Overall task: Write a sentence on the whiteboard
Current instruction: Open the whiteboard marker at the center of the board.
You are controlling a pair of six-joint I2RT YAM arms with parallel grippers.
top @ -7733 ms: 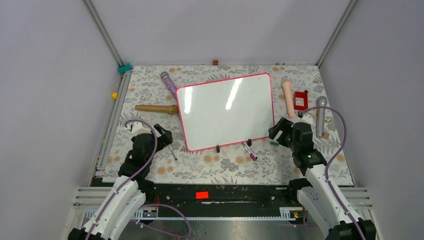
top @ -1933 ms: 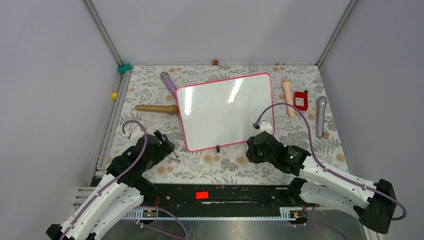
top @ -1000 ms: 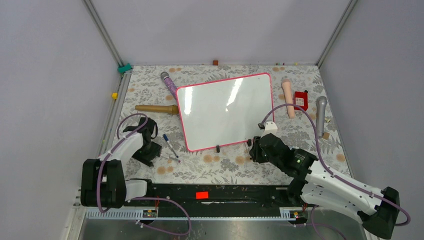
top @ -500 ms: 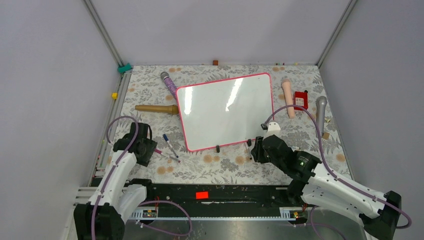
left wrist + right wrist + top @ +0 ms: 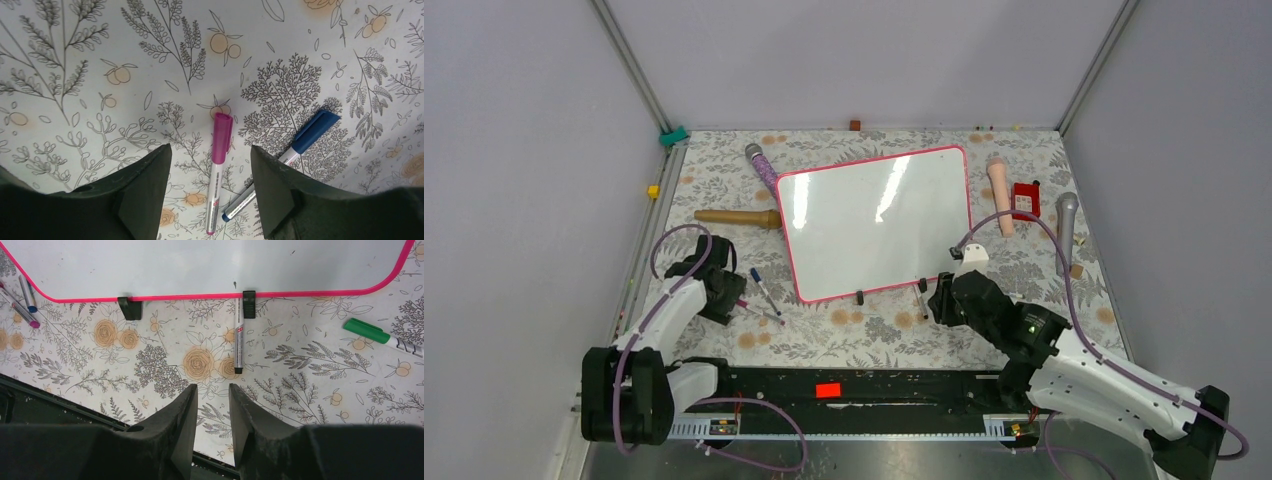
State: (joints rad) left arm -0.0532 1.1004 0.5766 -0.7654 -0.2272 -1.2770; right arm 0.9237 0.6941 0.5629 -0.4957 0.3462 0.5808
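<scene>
The whiteboard (image 5: 874, 220) lies flat on the floral cloth, its pink-framed white face blank, with no sentence showing; its near edge fills the top of the right wrist view (image 5: 200, 265). My left gripper (image 5: 724, 295) hovers open left of the board. A pink-capped marker (image 5: 217, 165) lies between and below its jaws (image 5: 210, 150), and a blue-capped marker (image 5: 300, 142) lies just to the right. My right gripper (image 5: 939, 300) stands at the board's near right corner, narrowly open and empty (image 5: 212, 387). A black marker (image 5: 239, 340) lies just ahead of it.
A green-capped marker (image 5: 370, 331) lies right of the black one. Two black clips (image 5: 130, 307) sit on the board's near frame. A brown wooden handle (image 5: 734, 216) and purple microphone (image 5: 764, 168) lie left of the board. A beige handle (image 5: 1000, 195), red box (image 5: 1025, 200) and grey microphone (image 5: 1064, 230) lie to the right.
My left arm has swung round and settled over the pink and blue markers, its jaws narrower. The right gripper has moved leftward and nearer. The pink marker has moved from the board's near edge to beside the blue one; the board has not moved.
</scene>
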